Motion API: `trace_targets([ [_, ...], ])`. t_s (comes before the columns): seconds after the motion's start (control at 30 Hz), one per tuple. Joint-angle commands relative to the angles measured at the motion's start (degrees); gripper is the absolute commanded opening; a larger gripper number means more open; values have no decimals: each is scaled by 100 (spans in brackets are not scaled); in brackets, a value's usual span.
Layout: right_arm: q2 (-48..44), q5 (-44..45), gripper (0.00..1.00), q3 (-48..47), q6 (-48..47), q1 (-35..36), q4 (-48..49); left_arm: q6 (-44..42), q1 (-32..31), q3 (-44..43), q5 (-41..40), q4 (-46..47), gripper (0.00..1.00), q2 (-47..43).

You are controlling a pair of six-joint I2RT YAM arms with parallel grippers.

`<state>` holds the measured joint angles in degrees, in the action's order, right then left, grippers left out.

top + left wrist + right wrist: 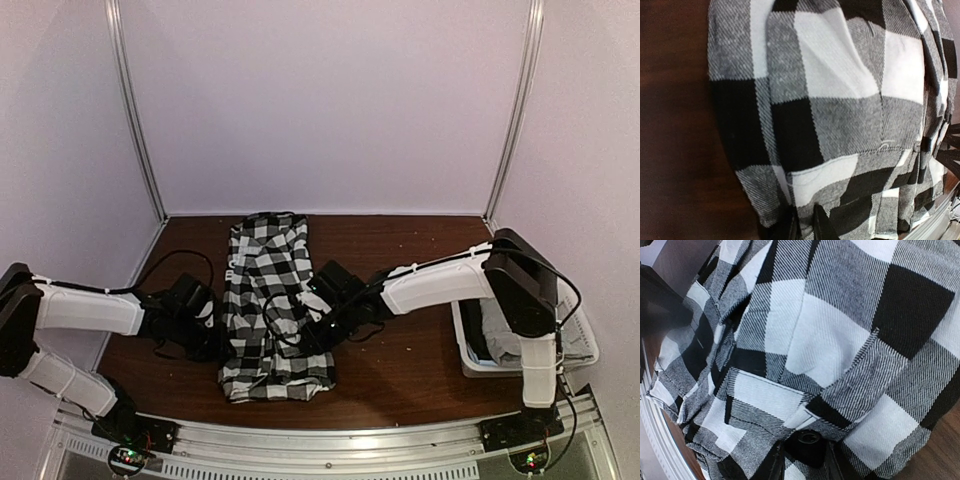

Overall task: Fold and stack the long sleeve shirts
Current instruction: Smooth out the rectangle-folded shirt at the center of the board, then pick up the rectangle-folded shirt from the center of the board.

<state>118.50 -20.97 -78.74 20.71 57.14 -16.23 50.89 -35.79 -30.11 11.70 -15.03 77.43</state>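
Observation:
The black-and-white checked shirt (268,305) lies on the brown table as a long narrow strip, folded lengthwise and bunched at its near end. My left gripper (207,322) is at the shirt's left edge. In the left wrist view its fingertips (823,226) stand close together with a fold of the checked cloth (840,125) pinched between them. My right gripper (322,312) is at the shirt's right edge. In the right wrist view its fingers (774,462) hold bunched checked cloth (830,340) between them. Grey cloth (503,347) lies in the basket at the right.
A white lattice basket (585,345) stands at the table's right edge beside the right arm's base. Black cables loop over the table by both wrists. White walls and metal posts (135,110) close the back and sides. A metal rail (330,440) runs along the near edge.

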Motion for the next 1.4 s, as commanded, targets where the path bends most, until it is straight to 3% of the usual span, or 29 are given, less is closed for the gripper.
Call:
trace_targets([
  [0.0, -256, 131, 30, 147, -148, -2, -421, 281, -155, 104, -24, -758, 13, -369],
  [0.2, -885, -28, 40, 658, 110, -204, -375, 428, -148, 81, -109, -1187, 26, -1032],
  [0.43, -1276, -764, 57, 1649, 690, -630, 493, 325, 189, 302, 304, -559, 46, -1032],
  [0.53, -1307, -1029, 62, 1871, 919, -661, 904, 205, 471, 505, 581, -263, 49, -1028],
  [0.73, -1153, -1124, 64, 2117, 1459, -678, 1556, 14, 954, 776, 1141, 154, 51, -1065],
  [1.0, -813, -1373, 61, 2244, 2216, -688, 2522, -102, 1158, 952, 1528, 639, 48, -632],
  [1.37, -272, -1714, 55, 1880, 2238, -704, 2640, -79, 1150, 1037, 1862, 1023, 19, -110],
])
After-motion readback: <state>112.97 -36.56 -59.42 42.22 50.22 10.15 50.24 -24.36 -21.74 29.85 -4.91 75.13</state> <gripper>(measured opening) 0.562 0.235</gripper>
